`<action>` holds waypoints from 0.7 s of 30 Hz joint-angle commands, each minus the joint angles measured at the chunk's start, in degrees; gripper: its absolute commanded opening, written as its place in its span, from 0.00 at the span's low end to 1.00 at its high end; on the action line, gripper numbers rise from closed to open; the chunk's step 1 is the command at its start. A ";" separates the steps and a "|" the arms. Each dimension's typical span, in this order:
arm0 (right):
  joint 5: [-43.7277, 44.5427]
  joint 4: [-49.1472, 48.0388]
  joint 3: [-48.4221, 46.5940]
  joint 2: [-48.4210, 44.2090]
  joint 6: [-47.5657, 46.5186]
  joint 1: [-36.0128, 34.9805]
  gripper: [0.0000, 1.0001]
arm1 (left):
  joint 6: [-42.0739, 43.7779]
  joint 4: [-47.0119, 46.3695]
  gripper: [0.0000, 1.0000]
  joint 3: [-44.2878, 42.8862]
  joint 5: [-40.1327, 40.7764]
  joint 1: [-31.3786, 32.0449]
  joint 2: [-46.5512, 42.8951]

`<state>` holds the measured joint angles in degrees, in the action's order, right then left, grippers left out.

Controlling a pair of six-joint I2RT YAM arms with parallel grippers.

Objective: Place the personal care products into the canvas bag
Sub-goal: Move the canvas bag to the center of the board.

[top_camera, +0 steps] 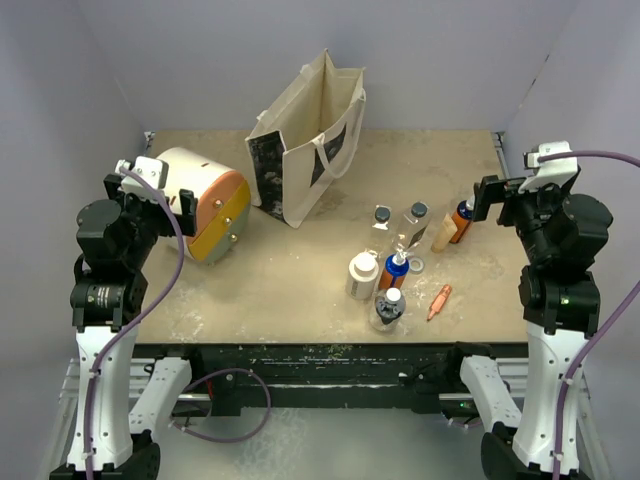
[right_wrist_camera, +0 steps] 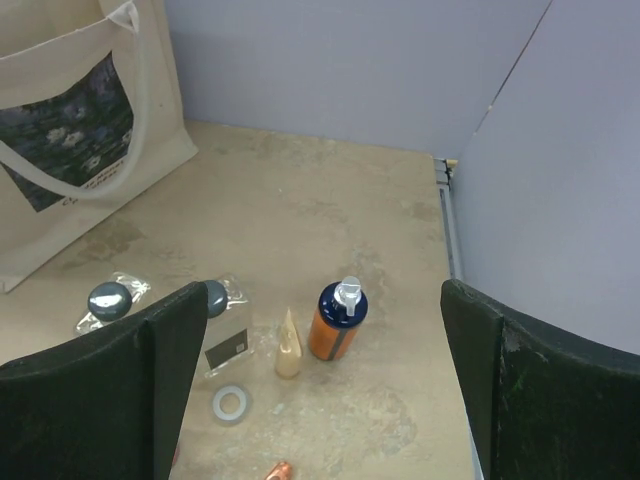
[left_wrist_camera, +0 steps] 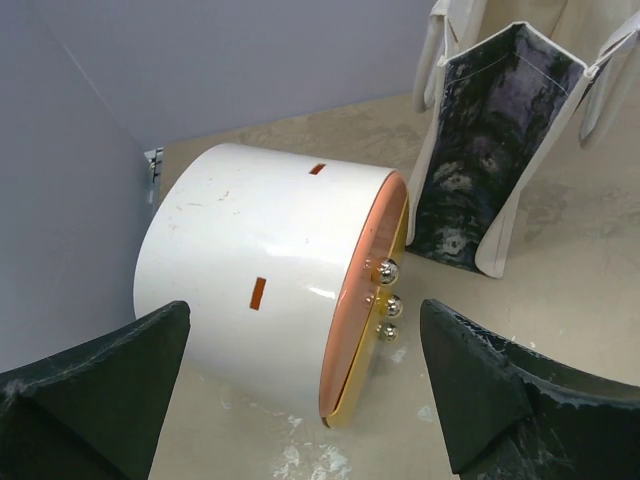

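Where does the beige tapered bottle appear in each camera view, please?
Top external: right of centre, the beige tapered bottle beside the orange bottle.
Left wrist: not in it.
Right wrist: the bottle stands lower centre, left of that orange bottle.
Shared landmark: the canvas bag.

No text, brand, number or sign was legible in any of my views.

1. The canvas bag (right_wrist_camera: 50, 40) carried a line of small dark print (right_wrist_camera: 88, 188) under its printed panel (right_wrist_camera: 70, 125), seen from my right wrist. The characters were too small to read.
2. The clear bottle (right_wrist_camera: 224, 332) bore a black label (right_wrist_camera: 228, 353) with a pale mark on it, which was also too small to read.
3. The white drum (left_wrist_camera: 260, 260) showed two short orange marks on its side, which were not characters.
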<state>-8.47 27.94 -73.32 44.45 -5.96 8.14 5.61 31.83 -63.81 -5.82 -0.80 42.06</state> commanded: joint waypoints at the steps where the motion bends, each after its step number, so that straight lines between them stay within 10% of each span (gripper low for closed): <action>1: -2.61 -1.77 -0.23 -0.20 -0.71 0.11 1.00 | 0.19 -4.02 0.99 0.44 -4.54 -1.07 -0.60; 21: -9.18 -0.74 -2.26 2.50 -5.84 0.14 1.00 | 2.72 -6.40 0.99 -8.52 -21.97 -1.25 8.64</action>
<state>-13.37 27.92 -73.28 45.41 -8.97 8.16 6.68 28.29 -65.30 -21.54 -2.13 45.89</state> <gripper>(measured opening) 0.998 0.992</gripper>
